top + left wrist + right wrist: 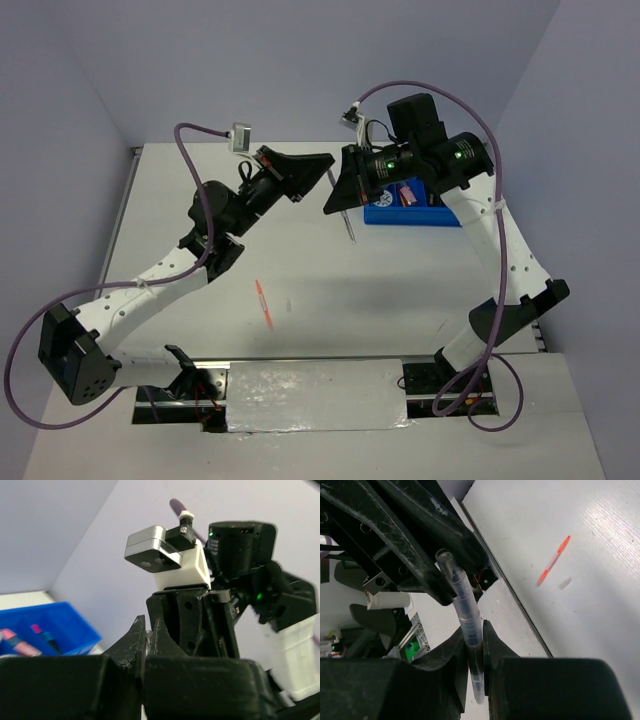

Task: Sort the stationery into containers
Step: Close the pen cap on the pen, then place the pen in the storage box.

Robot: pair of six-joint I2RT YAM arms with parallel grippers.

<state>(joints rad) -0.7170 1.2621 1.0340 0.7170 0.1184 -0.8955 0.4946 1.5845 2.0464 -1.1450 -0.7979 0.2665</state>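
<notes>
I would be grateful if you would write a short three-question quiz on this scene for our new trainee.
1. True or false: the right gripper is shut on a grey pen.
2. Fill the gap: the left gripper is ___ (open or shut).
3. Multiple choice: where is the orange pen relative to the blue tray?
A. Inside it.
B. Apart from it, flat on the table, nearer the arm bases.
C. Leaning on its wall.

Key: 1 true; 2 shut; 3 B.
</notes>
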